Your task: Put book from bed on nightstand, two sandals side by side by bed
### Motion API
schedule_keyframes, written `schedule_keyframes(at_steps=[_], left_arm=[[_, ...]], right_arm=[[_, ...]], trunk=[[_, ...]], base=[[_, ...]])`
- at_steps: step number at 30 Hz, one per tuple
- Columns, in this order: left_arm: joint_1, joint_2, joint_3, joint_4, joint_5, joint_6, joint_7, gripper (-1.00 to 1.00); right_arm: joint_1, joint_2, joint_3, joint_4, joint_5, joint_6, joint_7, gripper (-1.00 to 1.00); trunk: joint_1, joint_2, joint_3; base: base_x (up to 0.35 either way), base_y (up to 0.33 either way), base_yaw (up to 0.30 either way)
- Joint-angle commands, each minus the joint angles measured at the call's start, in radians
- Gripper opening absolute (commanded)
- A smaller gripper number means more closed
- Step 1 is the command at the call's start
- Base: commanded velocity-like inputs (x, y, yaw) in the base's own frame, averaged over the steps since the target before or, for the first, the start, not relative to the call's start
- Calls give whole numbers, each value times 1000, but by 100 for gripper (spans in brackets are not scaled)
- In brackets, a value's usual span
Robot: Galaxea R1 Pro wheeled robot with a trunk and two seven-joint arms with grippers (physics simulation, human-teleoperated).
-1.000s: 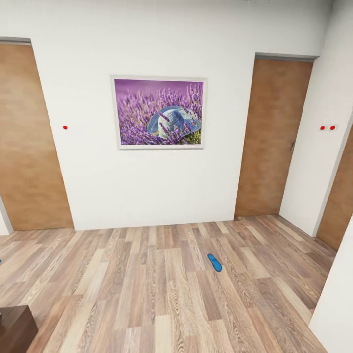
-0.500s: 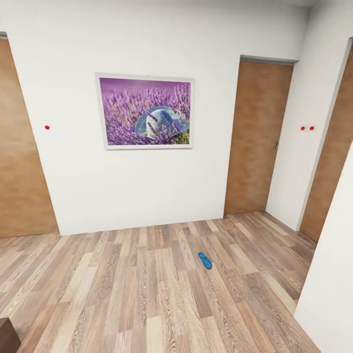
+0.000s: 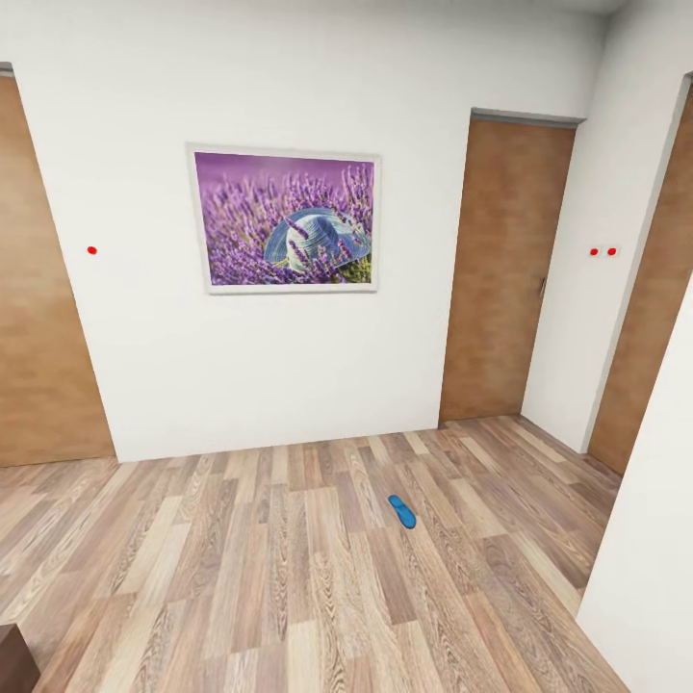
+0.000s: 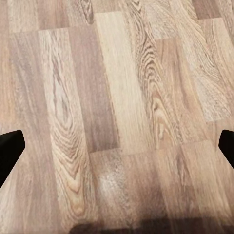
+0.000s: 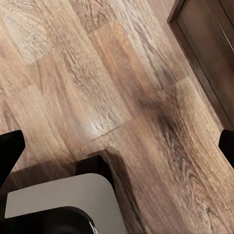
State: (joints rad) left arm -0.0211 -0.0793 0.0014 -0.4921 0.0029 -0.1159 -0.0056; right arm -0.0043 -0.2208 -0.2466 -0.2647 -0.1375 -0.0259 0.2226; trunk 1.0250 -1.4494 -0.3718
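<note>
Floorboards [image 4: 117, 97] are lying under both arms in the wrist views. The left tool [image 4: 117, 146] is hanging over bare planks with its fingertips [image 4: 10, 146] spread to the frame edges, holding nothing. The right tool [image 5: 117, 146] is likewise spread wide and empty, above planks, a light grey part of the robot's base [image 5: 63, 200] and a dark brown furniture edge [image 5: 204, 53].

In the head view, a dark brown corner [image 3: 12, 659] is showing at 7 o'clock, closest to the robot; which piece of furniture it belongs to cannot be determined. One blue sandal [image 3: 402, 511] is lying on the wood floor [image 3: 241, 577] toward 5 o'clock, well apart from that corner and short of the far wall. Beyond it, at 12 o'clock, a lavender picture [image 3: 284, 219] is hanging on the white wall, with a wooden door [image 3: 505, 269] at 2 o'clock.

Change: one second ago the picture and sandal were sitting further right; since half a second ago the view is matching, so the base turn is judged complete. The sandal is now nearly centred, ready for an approach.
</note>
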Motion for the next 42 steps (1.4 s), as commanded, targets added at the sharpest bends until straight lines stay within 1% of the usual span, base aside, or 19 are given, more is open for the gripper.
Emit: schedule_keyframes(at_steps=[1, 11, 42], left_arm=[[-1, 0, 0, 1, 0, -3, -1, 100], [-1, 0, 0, 1, 0, -3, -1, 100], [-1, 0, 0, 1, 1, -3, -1, 100]], right_arm=[[-1, 0, -1, 1, -11, -2, 6, 100], [0, 0, 1, 1, -12, -2, 6, 100], [0, 0, 1, 0, -13, -2, 10, 100]], trunk=[[0, -1, -1], [0, -1, -3], [0, -1, -51]], base=[[0, 0, 0], [0, 0, 0], [0, 0, 0]])
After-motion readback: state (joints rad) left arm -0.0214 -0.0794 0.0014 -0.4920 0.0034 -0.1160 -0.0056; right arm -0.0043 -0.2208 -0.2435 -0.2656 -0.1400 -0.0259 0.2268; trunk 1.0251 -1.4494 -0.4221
